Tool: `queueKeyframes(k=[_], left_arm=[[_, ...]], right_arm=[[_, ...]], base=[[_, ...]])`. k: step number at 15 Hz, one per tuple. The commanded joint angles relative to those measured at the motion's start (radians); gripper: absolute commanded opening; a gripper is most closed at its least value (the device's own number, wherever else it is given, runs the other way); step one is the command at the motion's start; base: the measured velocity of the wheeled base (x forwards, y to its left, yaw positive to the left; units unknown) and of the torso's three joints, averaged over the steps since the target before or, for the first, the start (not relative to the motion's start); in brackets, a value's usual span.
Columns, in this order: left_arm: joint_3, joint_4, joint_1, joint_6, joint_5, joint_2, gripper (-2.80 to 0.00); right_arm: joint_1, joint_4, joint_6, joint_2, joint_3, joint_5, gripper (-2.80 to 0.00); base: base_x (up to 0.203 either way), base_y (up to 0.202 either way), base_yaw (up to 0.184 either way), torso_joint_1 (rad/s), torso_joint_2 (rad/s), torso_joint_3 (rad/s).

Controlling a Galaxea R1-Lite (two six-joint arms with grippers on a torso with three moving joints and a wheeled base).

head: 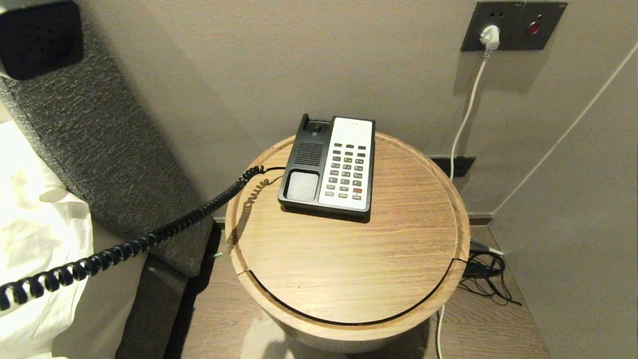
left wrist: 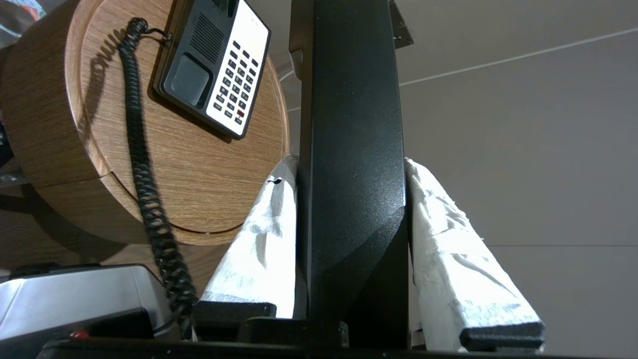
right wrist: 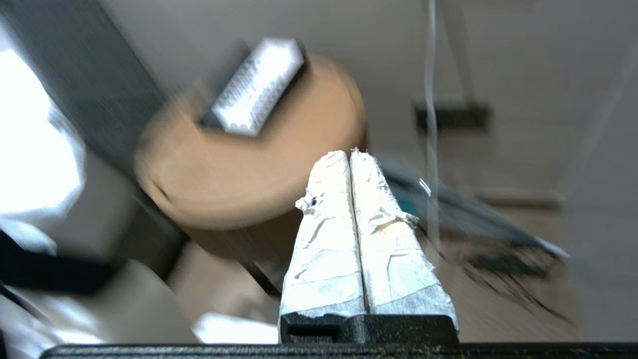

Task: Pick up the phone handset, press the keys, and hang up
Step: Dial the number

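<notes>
The black phone handset is off the base and clamped between the white-wrapped fingers of my left gripper, left of the table. One perforated end of the handset shows at the head view's top left corner. Its coiled cord stretches from there to the phone base on the round wooden table. The cradle is empty, and the keys lie on the white panel. My right gripper is shut and empty, off the table's near side, pointing past the table's right edge toward the wall.
A grey padded headboard and white bedding stand left of the table. A white plug sits in a wall socket, its cable running down the wall. Black cables lie tangled on the floor at the right.
</notes>
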Motion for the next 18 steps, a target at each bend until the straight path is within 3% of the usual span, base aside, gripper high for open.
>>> queueKeyframes(k=[1,3,7,10,13,18], left_arm=[[0.001,0.003,0.000,-0.006,-0.005,0.003,-2.80],[0.005,0.003,0.000,-0.006,-0.003,0.004,-2.80],[0.007,0.003,0.000,-0.005,-0.005,0.007,-2.80],[-0.002,0.001,0.000,-0.005,-0.011,0.011,-2.80],[0.013,-0.005,0.000,-0.006,-0.011,0.014,-2.80],[0.018,-0.006,0.000,-0.006,-0.016,0.015,-2.80]], right_arm=[[-0.004,0.009,0.068,0.315,-0.191,0.005,-2.80],[-0.008,0.031,0.096,0.479,-0.238,-0.003,-2.80],[-0.001,0.043,-0.006,0.780,-0.260,-0.005,-2.80],[0.033,0.041,-0.026,1.001,-0.329,-0.024,-2.80],[0.248,0.036,0.033,1.154,-0.486,-0.068,-2.80],[0.573,-0.061,0.097,1.430,-0.645,-0.300,-2.80]], base=[[0.000,0.000,0.000,0.000,0.00,0.000],[0.000,0.000,0.000,0.000,0.00,0.000],[0.000,0.000,0.000,0.000,0.00,0.000],[0.000,0.000,0.000,0.000,0.00,0.000],[0.000,0.000,0.000,0.000,0.00,0.000],[0.000,0.000,0.000,0.000,0.00,0.000]])
